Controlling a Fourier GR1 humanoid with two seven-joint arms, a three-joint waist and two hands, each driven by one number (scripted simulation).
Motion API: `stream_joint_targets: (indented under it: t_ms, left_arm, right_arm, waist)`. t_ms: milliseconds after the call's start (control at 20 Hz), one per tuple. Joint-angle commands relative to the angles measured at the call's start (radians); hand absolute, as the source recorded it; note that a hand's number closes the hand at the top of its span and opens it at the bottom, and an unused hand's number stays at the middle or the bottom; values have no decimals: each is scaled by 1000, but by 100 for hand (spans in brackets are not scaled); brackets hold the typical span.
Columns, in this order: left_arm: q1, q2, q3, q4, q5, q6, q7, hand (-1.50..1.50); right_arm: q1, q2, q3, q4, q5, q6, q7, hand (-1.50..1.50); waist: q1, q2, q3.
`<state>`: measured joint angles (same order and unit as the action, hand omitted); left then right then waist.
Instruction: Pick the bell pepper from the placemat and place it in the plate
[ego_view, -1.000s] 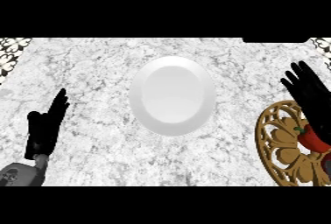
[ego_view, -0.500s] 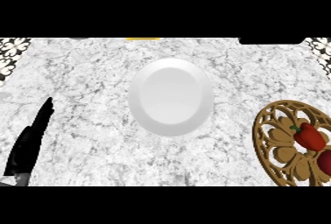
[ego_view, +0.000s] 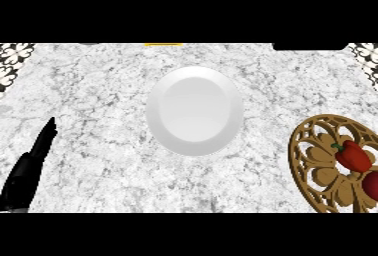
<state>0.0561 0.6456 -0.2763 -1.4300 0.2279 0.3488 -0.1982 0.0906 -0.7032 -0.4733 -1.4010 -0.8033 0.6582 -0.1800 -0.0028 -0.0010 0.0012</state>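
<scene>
The plate (ego_view: 194, 111) lies on the counter (ego_view: 96, 90), about in its middle. To the right of the plate and nearer to the robot lies the placemat (ego_view: 319, 161), apart from the plate and cut by the view's right edge. The bell pepper (ego_view: 354, 156) lies on the placemat, on the side far from the plate. Another thing (ego_view: 371, 185), mostly cut off, lies just beside it, nearer still. The left hand (ego_view: 26, 175) shows well to the left of the plate, at the lower edge.
</scene>
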Motion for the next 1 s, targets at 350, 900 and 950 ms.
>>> stream_joint_targets:
  t_ms: [350, 900, 950]
  left_arm:
    - [-23, -48, -14, -39, -55, 28, 49, 0]
    - [3, -37, 46, -11, -64, -51, 6, 0]
    - [-79, -65, 53, 40, -63, -49, 46, 0]
  right_arm:
    - [-82, -217, 51, 85, 397, 154, -34, -150]
    - [-256, -215, 274, 207, 758, 178, -81, -150]
    - [-283, -211, 299, 216, 799, 166, -92, -150]
  waist:
    - [17, 3, 0]
    - [23, 3, 0]
    - [18, 5, 0]
